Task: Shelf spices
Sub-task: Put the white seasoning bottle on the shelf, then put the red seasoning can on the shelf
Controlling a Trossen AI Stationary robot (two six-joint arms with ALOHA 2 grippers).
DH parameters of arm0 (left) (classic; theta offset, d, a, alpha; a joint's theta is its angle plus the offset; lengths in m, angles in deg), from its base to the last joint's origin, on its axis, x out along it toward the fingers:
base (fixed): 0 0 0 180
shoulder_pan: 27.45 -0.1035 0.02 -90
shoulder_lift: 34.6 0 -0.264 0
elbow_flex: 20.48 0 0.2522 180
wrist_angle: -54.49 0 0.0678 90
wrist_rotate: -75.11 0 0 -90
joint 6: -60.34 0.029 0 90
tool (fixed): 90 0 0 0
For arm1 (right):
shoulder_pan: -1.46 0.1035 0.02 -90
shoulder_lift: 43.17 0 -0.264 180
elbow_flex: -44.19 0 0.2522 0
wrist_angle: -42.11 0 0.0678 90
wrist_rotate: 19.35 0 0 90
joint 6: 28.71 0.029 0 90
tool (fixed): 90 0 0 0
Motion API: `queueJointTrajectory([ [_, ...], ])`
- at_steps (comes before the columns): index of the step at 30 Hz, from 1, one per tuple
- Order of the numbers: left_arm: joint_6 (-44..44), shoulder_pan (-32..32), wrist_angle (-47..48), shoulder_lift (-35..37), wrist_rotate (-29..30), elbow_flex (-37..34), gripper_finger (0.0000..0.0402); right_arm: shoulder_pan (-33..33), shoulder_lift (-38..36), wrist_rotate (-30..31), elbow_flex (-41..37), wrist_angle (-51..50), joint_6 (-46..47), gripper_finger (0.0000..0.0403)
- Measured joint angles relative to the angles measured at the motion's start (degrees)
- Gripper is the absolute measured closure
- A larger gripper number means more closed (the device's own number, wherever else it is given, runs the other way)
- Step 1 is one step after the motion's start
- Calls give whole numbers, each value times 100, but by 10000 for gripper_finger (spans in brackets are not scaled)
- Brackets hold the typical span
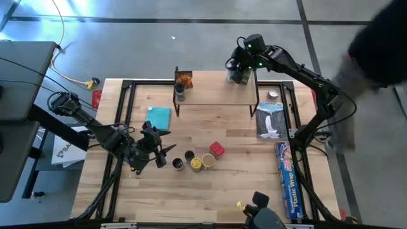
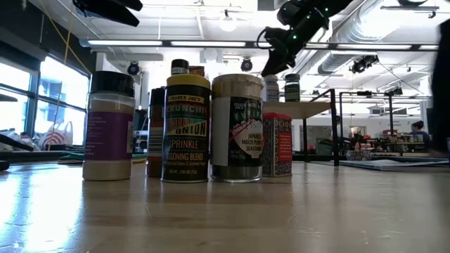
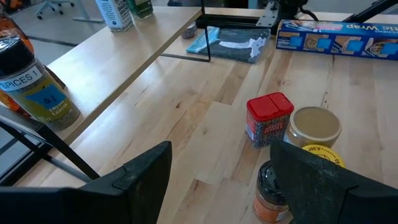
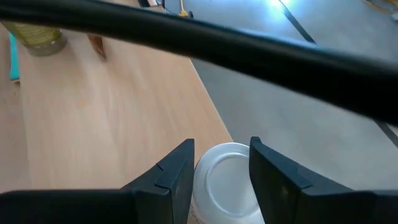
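The shelf (image 1: 216, 95) stands at the table's far middle. An orange-brown packet (image 1: 184, 78) and a jar (image 1: 180, 90) stand on its left end. At its right end my right gripper (image 1: 238, 75) is shut on a white-lidded spice jar (image 4: 225, 177), beside another jar (image 2: 292, 86). Several spices (image 1: 197, 160) stand grouped on the table, among them a red tin (image 3: 268, 117) and a yellow-lidded jar (image 1: 196, 165). My left gripper (image 1: 166, 149) hovers open just left of this group, its fingers (image 3: 155, 168) holding nothing. My right gripper has the jar's white lid (image 4: 214, 168) between its two fingers, one on each side of the rim. The fingers slant down onto it from above, at the shelf's far right edge. The lid and the fingers hide the jar's base.
A long blue plastic wrap box (image 1: 287, 181) lies along the table's right edge, with a grey-and-white packet (image 1: 272, 119) beyond it. A teal cloth (image 1: 159, 117) lies in front of the shelf's left end. A dark blurred figure (image 1: 375, 44) shows past the table's far right corner.
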Motion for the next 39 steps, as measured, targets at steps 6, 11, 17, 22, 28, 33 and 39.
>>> queueJointTrajectory([
  [6,-39,-1,2,2,0,0,135,0,-49,10,-2,-72,4,265],
  [11,-39,-1,1,2,0,0,135,4,-103,10,-12,-52,0,265],
  [17,-39,0,-2,0,2,0,135,4,-398,81,-15,-8,-5,265],
  [22,-141,-1,-1,2,83,0,135,95,-805,147,-15,13,-213,265],
  [28,-240,0,14,1,-6,0,135,762,-1440,143,-26,-112,-145,265],
  [33,-353,29,46,2,-13,0,135,2215,-1988,326,-687,160,111,265],
  [39,-426,121,50,2,-5,0,135,4514,-2418,1617,-2433,1784,846,265],
])
